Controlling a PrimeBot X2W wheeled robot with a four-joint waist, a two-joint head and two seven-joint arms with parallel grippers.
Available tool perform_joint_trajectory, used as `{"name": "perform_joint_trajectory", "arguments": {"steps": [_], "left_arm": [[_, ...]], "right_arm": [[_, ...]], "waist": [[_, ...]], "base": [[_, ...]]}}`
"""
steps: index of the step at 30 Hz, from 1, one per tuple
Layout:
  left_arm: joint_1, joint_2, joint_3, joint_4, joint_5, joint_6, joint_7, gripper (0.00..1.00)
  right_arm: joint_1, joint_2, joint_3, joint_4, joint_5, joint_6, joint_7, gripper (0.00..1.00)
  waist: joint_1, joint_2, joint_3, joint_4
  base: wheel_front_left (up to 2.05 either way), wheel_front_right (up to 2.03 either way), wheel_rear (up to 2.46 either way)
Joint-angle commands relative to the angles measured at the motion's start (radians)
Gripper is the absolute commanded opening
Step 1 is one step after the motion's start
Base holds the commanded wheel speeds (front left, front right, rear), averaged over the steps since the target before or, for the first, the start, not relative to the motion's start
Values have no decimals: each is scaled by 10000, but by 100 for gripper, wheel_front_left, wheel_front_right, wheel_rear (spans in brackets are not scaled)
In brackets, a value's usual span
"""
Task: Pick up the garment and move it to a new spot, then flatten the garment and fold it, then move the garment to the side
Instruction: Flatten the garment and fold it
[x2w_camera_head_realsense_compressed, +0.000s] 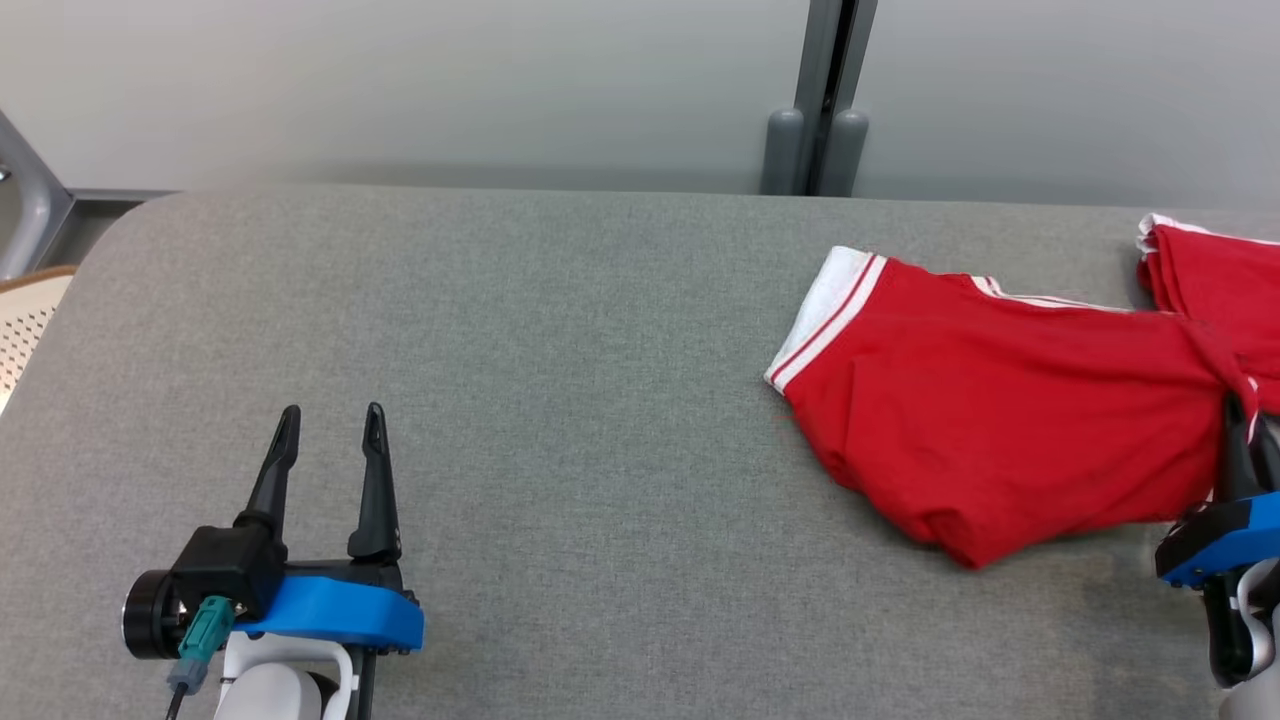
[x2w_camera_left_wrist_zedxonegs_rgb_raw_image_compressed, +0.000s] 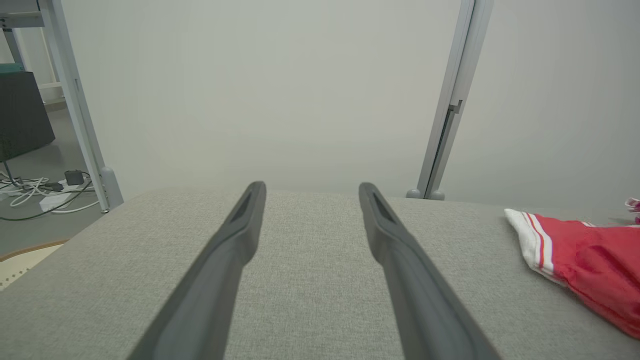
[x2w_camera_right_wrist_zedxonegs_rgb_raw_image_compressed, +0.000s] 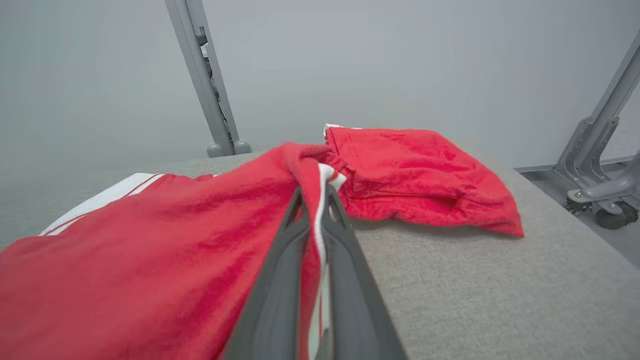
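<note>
Listing by head view: two red garments (x2w_camera_head_realsense_compressed: 1000, 420), the nearer one soft knit, with a white hem band carrying two thin red stripes at its left end and a white stripe along its far edge. It lies rumpled on the right part of the grey fabric surface (x2w_camera_head_realsense_compressed: 500, 350), with a second, folded red garment at the far right, running off the right border of the view. The right gripper (x2w_camera_head_realsense_compressed: 1245, 420) stands at the garment's right side, its fingers drawn together on a gathered pinch of red cloth. The left gripper (x2w_camera_head_realsense_compressed: 333, 412) rests at lower left over bare surface, fingers spread wide, holding nothing, well apart from the garment.

Left wrist view: the left gripper (x2w_camera_left_wrist_zedxonegs_rgb_raw_image_compressed: 311, 187) has its two dark fingers parted widely, with plain surface (x2w_camera_left_wrist_zedxonegs_rgb_raw_image_compressed: 310, 280) between them. The garment (x2w_camera_left_wrist_zedxonegs_rgb_raw_image_compressed: 590, 265) lies off to the right, white striped band nearest, touching neither finger. A grey post (x2w_camera_left_wrist_zedxonegs_rgb_raw_image_compressed: 445, 125) stands against the pale wall; cables (x2w_camera_left_wrist_zedxonegs_rgb_raw_image_compressed: 30, 187) lie on the floor at far left.

Right wrist view: the right gripper (x2w_camera_right_wrist_zedxonegs_rgb_raw_image_compressed: 315, 192) has its fingers closed narrowly, with a fold of the garment (x2w_camera_right_wrist_zedxonegs_rgb_raw_image_compressed: 150, 240), red with a white edge, clamped between them near the tips. The cloth drapes from the pinch down to the left; the other red garment lies beyond the fingertips to the right, on the surface (x2w_camera_right_wrist_zedxonegs_rgb_raw_image_compressed: 475, 280). A wheeled frame leg (x2w_camera_right_wrist_zedxonegs_rgb_raw_image_compressed: 600, 200) stands at far right.
</note>
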Motion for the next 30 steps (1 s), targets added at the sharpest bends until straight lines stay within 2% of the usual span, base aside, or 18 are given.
{"name": "perform_joint_trajectory", "arguments": {"steps": [1, 6, 11, 13, 14, 16, 25, 30], "left_arm": [[87, 16, 49, 18, 49, -49, -45, 100], [173, 5, 124, 59, 81, -75, -45, 100], [227, -28, 128, 66, 101, -126, -45, 100], [296, -48, 135, 47, 111, -124, -45, 100], [347, -65, 142, 46, 102, -128, -45, 100], [356, -80, 132, 62, 88, -141, -45, 100], [312, -196, 43, 70, 70, -177, -45, 100], [288, -242, 45, 96, 25, -194, -45, 100]], "right_arm": [[166, -1, -43, -271, -129, 1, -50, 0], [220, 294, 433, -1318, -351, 1, -51, 0], [-5, 874, 1662, -2219, -467, 1, 128, 0], [-78, 1068, 2350, -2475, -445, 1, 235, 0], [-187, 1229, 3141, -2644, -359, 1, 333, 0], [-239, 1354, 3994, -2712, -249, 1, 434, 0], [-183, 1630, 7469, -2267, 390, 1, 509, 0], [163, 1641, 9543, -2004, 1106, 1, 464, 0]], "waist": [[1, 0, -79, -45], [1, 0, -295, -65], [1, 0, -480, 42], [1, 0, -553, 112], [1, 0, -609, 208], [1, 0, -654, 332], [1, 0, -613, 996], [1, 0, -469, 1244]], "base": [[0, 0, 0], [0, 0, 0], [0, 0, 0], [0, 0, 0], [0, 0, 0], [0, 0, 0], [0, 0, 0], [0, 0, 0]]}}
